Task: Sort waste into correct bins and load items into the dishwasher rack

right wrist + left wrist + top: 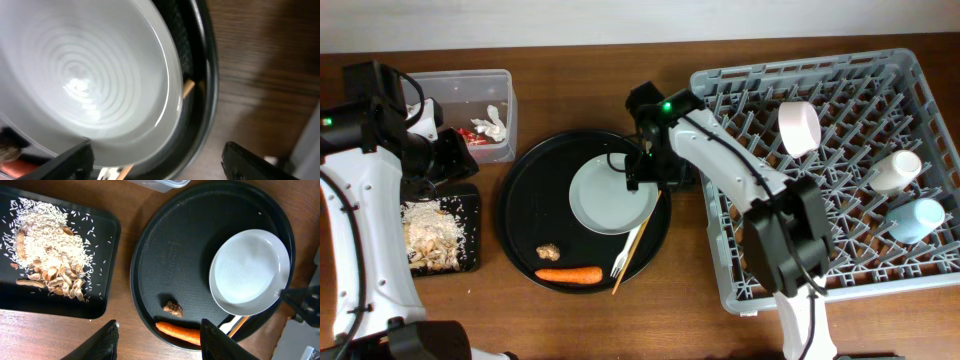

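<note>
The white plate point(610, 195) lies in the round black tray point(520, 215), with the carrot point(568, 274), the brown lump point(549, 252) and the cream fork point(623, 262) near the tray's front. My right gripper point(645, 175) hangs open over the plate's right edge; in the right wrist view its gripper point(165, 162) straddles the plate point(85, 75) rim and the tray rim point(202, 75). My left gripper point(162, 342) is open and empty above the table on the left. Rice scraps point(430, 230) fill the shallow black tray point(472, 200).
The clear tub point(470, 85) at the back left holds the red wrapper point(470, 135) and tissue point(495, 120). The grey rack point(840, 250) on the right carries the pink bowl point(800, 127), cream cup point(897, 170) and blue cup point(917, 218). A wooden stick point(638, 250) lies by the fork.
</note>
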`<move>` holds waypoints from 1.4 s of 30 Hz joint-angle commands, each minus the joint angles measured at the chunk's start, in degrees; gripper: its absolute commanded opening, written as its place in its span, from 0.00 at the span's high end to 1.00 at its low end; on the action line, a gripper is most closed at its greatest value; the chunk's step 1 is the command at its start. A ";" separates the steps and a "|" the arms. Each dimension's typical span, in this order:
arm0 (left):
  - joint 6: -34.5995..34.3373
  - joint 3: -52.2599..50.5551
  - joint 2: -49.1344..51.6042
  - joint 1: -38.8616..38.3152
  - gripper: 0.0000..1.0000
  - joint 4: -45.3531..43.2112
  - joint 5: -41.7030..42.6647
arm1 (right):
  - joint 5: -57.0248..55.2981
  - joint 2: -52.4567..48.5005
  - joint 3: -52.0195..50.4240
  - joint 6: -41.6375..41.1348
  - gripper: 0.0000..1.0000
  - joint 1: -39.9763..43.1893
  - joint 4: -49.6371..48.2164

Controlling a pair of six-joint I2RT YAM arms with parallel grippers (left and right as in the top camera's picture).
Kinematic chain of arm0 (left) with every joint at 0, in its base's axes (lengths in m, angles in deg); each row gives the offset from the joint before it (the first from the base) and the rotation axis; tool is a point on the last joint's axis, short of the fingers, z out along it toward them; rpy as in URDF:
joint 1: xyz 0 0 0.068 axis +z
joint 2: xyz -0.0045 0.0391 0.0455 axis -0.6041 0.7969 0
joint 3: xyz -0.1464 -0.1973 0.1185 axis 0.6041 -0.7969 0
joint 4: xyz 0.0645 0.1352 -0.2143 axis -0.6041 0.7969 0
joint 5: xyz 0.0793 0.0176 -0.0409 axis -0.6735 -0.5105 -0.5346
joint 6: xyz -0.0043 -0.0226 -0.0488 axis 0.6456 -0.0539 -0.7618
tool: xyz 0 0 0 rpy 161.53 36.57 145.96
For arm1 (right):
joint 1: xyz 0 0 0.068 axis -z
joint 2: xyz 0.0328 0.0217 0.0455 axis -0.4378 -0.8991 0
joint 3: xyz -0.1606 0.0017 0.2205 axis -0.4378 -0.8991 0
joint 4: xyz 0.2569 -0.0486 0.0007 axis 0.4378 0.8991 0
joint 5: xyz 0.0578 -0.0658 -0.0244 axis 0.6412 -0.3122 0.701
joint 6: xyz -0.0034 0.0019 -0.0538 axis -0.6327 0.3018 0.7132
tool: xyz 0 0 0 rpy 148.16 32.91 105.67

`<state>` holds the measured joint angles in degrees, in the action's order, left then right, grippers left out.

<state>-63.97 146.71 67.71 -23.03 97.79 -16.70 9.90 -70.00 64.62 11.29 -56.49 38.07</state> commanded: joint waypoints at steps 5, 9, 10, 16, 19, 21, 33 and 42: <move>0.70 0.04 -0.22 0.20 0.48 -0.09 0.22 | -0.31 -4.96 -0.66 -4.87 0.33 -2.25 -1.86; 0.70 0.04 -0.22 0.20 0.48 -0.09 0.22 | -0.42 -5.09 -2.45 -7.78 0.40 -2.23 -3.74; 0.70 0.04 -0.22 0.17 0.48 -0.09 0.22 | -0.42 -5.09 -2.54 -7.96 0.44 -2.25 -4.02; 0.70 0.04 -0.24 0.20 0.48 0.55 0.22 | -0.35 -5.09 -3.98 -15.21 0.62 -2.25 -2.91; 0.70 0.04 -0.22 0.17 0.48 0.70 0.22 | -0.35 -5.09 -5.81 -18.51 0.70 -2.25 -3.34; 0.70 0.04 -0.22 0.20 0.48 0.76 0.22 | -0.37 -5.09 -6.29 -18.62 0.82 -2.12 -3.80; 0.70 0.04 -0.22 0.20 0.48 0.74 0.22 | -8.22 0.35 6.40 -11.37 0.96 1.57 3.82; 0.70 0.04 -0.22 0.20 0.48 0.52 0.22 | -48.98 13.84 22.51 6.56 0.96 7.34 13.27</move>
<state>-63.97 146.71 67.71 -23.06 98.46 -16.68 -14.93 -62.86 84.14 9.96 -49.62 50.64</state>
